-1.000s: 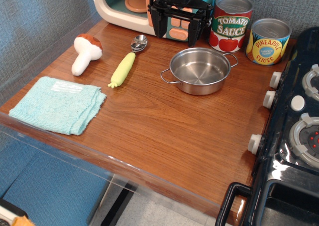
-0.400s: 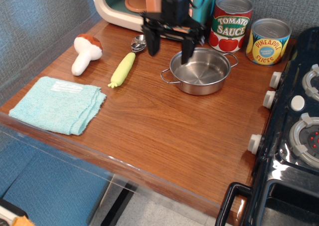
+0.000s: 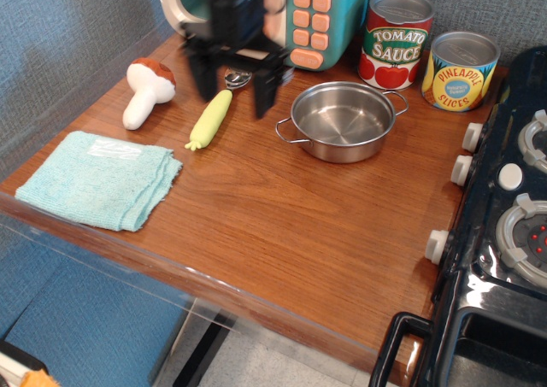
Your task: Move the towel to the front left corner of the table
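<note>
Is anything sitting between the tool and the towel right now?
The spoon lies just below the open tool, slightly off the line to the towel. Nothing else visible blocks the way.

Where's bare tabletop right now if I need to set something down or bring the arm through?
The biggest free patch is the table between the towel, the steel pot and the stove, down to the front edge. The back is crowded: mushroom, spoon, toy microwave, two cans, with the open gripper above the spoon.
</note>
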Tool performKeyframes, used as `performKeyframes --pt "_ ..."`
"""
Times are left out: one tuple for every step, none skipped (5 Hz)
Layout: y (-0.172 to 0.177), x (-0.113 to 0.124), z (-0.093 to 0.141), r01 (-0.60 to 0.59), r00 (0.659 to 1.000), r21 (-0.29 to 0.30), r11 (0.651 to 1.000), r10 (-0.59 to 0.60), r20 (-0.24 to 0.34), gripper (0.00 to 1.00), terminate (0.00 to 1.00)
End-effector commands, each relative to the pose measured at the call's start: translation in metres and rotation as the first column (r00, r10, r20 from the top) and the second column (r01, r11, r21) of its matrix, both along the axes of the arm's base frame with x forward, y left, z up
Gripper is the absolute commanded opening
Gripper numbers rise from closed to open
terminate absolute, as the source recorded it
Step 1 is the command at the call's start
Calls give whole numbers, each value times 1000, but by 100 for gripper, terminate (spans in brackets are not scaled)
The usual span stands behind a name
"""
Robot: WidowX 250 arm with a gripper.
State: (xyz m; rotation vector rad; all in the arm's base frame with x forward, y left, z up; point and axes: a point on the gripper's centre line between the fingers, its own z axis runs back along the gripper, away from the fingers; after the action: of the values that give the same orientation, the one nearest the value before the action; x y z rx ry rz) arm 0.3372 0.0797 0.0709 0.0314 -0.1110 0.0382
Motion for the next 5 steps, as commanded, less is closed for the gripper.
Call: performKeyframes --pt "53 -48 -10 -55 997 21 998 54 58 100 0" --pt "78 -69 -12 -118 991 46 992 115 71 100 0" --pt "99 -85 -10 -175 983 79 981 170 66 100 0" --pt "105 -90 -17 -214 976 84 973 212 42 100 0" --pt "101 -89 -45 -225 973 57 973 227 -30 100 0"
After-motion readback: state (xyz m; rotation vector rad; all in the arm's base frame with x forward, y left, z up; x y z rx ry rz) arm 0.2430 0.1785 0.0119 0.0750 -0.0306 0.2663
